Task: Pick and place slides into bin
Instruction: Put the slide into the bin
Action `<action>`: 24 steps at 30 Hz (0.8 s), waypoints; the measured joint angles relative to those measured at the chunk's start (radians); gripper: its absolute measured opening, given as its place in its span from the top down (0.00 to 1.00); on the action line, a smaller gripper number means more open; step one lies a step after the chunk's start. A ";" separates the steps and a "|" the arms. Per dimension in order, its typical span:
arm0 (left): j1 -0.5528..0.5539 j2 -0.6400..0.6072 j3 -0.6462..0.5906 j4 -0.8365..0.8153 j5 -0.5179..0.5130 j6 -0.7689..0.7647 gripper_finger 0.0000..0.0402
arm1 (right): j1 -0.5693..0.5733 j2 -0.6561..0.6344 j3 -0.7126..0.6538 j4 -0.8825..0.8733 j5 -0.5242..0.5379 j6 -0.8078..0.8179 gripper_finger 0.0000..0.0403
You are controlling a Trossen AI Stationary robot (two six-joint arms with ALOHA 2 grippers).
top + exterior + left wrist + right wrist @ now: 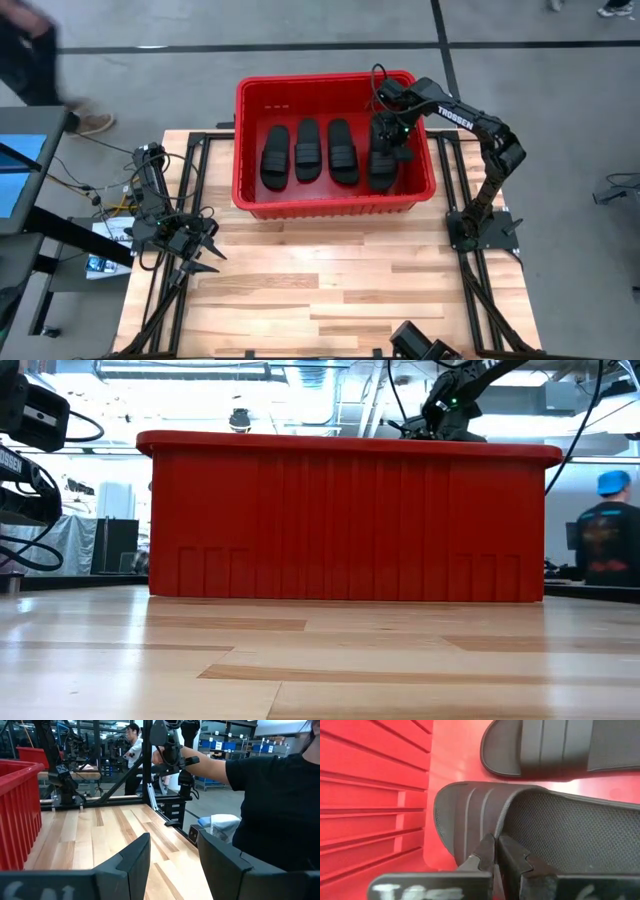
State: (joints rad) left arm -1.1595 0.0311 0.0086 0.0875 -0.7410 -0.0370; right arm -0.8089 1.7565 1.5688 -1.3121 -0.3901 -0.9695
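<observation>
Inside the bin [249, 190], at its right end, the right gripper [386, 136] hangs low over the last slide [382, 166]. Its two fingers [483, 854] are pressed tight together. The wrist view shows their tips right at the ribbed strap [470, 822] of that slide, and they look like they pinch the strap's edge, but it is hard to be sure. This slide lies flat on the red floor of the bin, close to the right wall.

Next to it, toward the middle of the bin, lie three more slides [309, 150]. All four are black and lie side by side in a row, each one pointing from the front wall of the bin to the back wall. None sits on top of another.

From the low view the bin looks like a big red wall with a thick rim [350, 446], and the right arm [452, 398] dips down behind that rim. The slides cannot be seen from there.

Well away from the bin, near the left edge of the wooden table [330, 300], the left gripper [197, 252] waits. Its fingers [131, 865] are spread apart and hold nothing.

Past the table, beside the left gripper, a person in a black shirt [280, 805] stands close by.
</observation>
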 joint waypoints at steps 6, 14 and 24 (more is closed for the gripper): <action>0.000 0.000 0.000 0.000 0.000 -0.006 0.61 | 0.000 0.000 0.000 0.000 0.002 0.000 1.00; 0.000 0.000 0.000 0.000 0.000 -0.007 0.61 | 0.007 0.000 0.000 -0.005 0.002 0.000 1.00; 0.000 0.000 0.000 0.000 0.000 -0.001 0.61 | 0.010 0.000 0.000 0.000 0.003 -0.026 1.00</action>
State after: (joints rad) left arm -1.1592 0.0311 0.0086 0.0875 -0.7410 -0.0380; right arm -0.7990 1.7565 1.5688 -1.3123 -0.3875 -0.9957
